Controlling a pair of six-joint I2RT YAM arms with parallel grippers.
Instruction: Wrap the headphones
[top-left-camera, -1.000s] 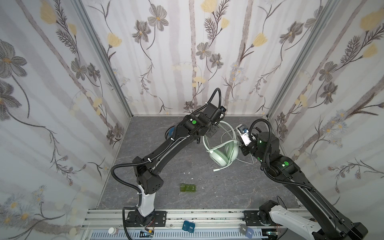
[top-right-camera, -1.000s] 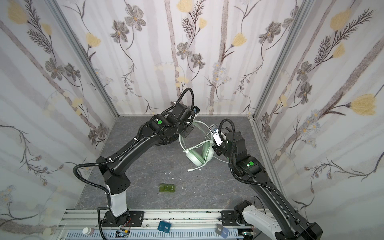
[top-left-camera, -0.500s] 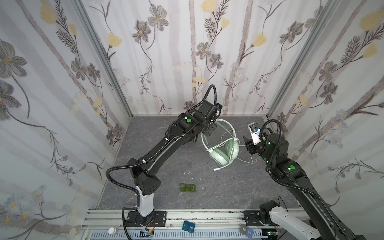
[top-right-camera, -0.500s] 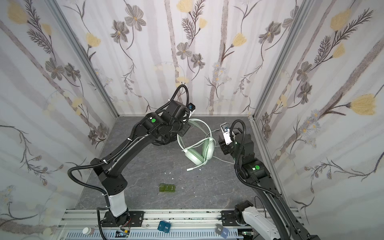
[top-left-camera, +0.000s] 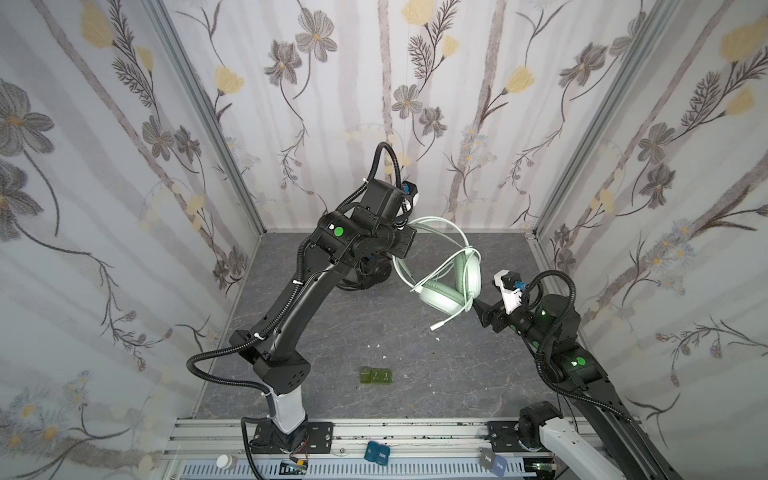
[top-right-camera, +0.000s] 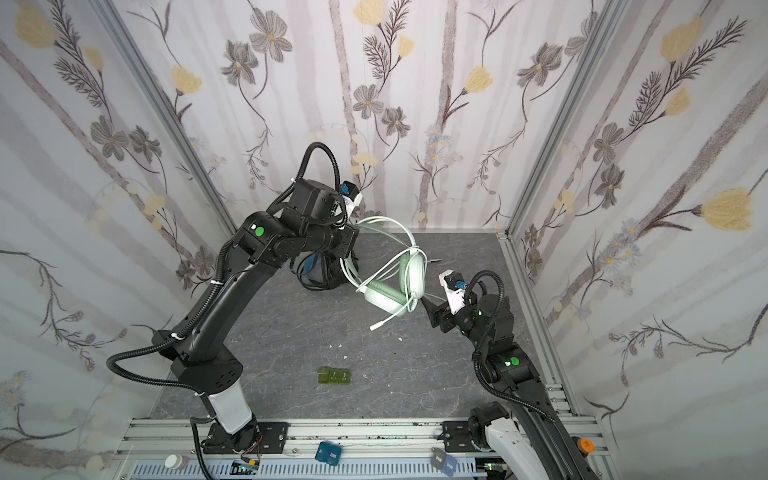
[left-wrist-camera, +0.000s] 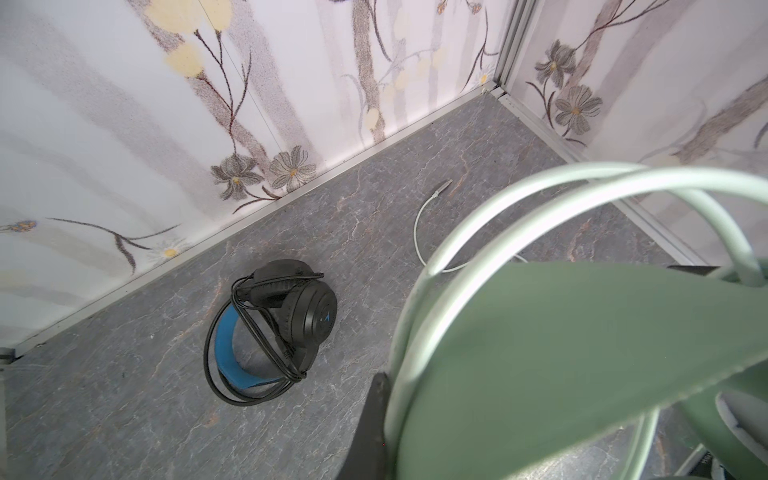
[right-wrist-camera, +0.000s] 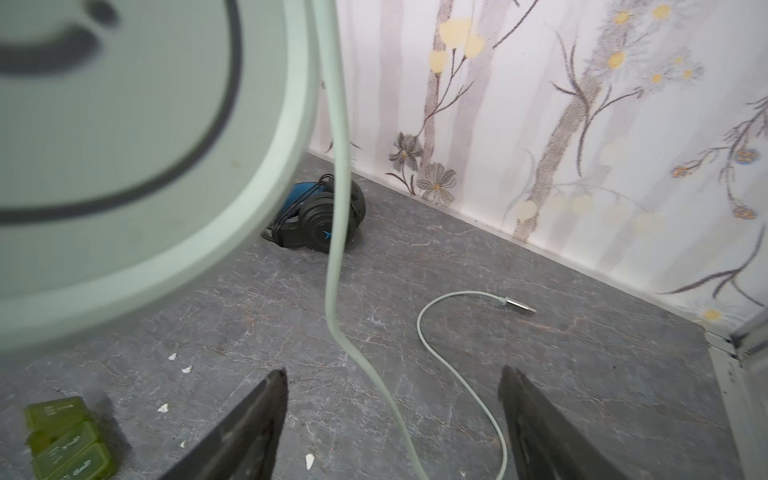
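The pale mint-green headphones (top-left-camera: 440, 297) (top-right-camera: 384, 297) hang above the table, held by the headband in my left gripper (top-left-camera: 409, 232), which is shut on it. Their whitish-green cable (right-wrist-camera: 338, 208) loops over the headband, drops past the earcup (right-wrist-camera: 124, 124) and ends in a plug (right-wrist-camera: 517, 306) lying on the table. My right gripper (right-wrist-camera: 394, 373) (top-left-camera: 478, 309) is open just beside the lower earcup, and the cable passes loose between its fingers. The black headphones (left-wrist-camera: 299, 311) (right-wrist-camera: 320, 220), blue inside the band, lie on the table under my left arm with their black cable wound round them.
A green case (top-left-camera: 376, 376) (right-wrist-camera: 70, 440) lies near the table's front. Small white scraps (top-left-camera: 374, 345) are scattered behind it. Flowered walls close in the table on three sides, and a metal rail (top-left-camera: 415, 432) runs along the front.
My right gripper has opened, let go of the cable and drawn back toward the front right. My left arm's wrist has shifted slightly left, still holding the headset up.
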